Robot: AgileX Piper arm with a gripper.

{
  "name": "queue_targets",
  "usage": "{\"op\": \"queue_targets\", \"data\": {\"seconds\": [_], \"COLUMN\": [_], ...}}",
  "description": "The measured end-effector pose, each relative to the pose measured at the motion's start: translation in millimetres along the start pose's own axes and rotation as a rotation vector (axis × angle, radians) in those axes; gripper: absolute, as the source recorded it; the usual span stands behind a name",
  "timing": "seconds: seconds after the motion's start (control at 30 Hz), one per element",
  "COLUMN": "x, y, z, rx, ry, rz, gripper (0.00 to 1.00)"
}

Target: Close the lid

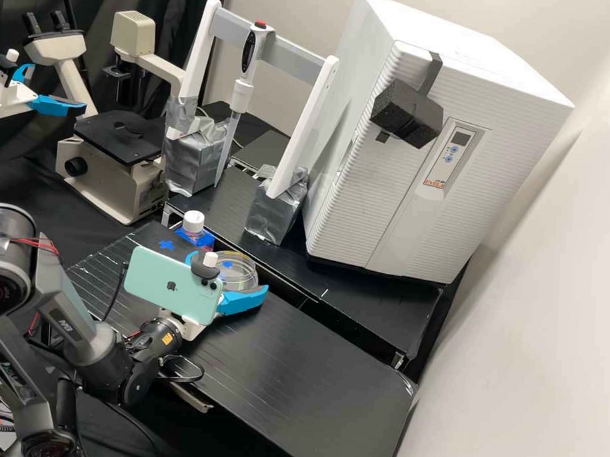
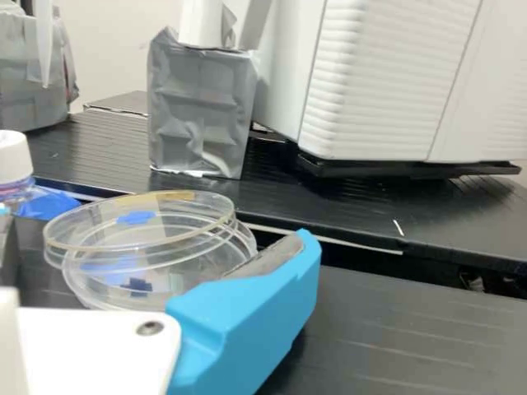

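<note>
One clear lid (image 2: 140,220) lay askew over the petri dish (image 2: 169,284) on the black bench (image 1: 313,362), overlapping it without sitting evenly, so the closing looked only partly done. Close to them, the gripper (image 1: 229,272) had its fingers spread, pinching nothing. Levelling the lid and settling it squarely seemed left to do.

dish (image 2: 169,280): clear glossy plastic; block (image 2: 202,111): crinkled, metallic-looking wrap; cabinet (image 1: 359,214): ribbed front; bench (image 1: 313,382): smooth sheen

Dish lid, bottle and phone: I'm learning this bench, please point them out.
Dish lid (image 2: 165,197), wrist view, its amber rim.
Bottle (image 1: 194,221), high view, its white cap.
Phone (image 1: 172,286), high view, middle of its back.
</note>
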Motion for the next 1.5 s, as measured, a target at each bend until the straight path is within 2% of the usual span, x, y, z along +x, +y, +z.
{"op": "queue_targets", "data": {"seconds": [0.73,0.8,0.83,0.9,1.03,1.2,1.5], "x": [-1.5,-1.5,-1.6,-2.0,-2.7,-3.3,-9.0], "y": [0.0,0.0,0.3,1.0,0.8,1.8,9.3], "z": [0.1,0.1,-0.3,-1.4,-4.3,-5.3,-3.3], "rx": [-0.005,0.002,0.004,0.005,-0.016,-0.025,0.005], "ry": [0.007,0.007,0.008,0.011,0.007,0.002,-0.029], "rz": [-0.009,-0.009,-0.007,-0.003,-0.01,-0.003,0.047], "gripper": [0.0,0.0,1.0,1.0,1.0,1.0,1.0]}}
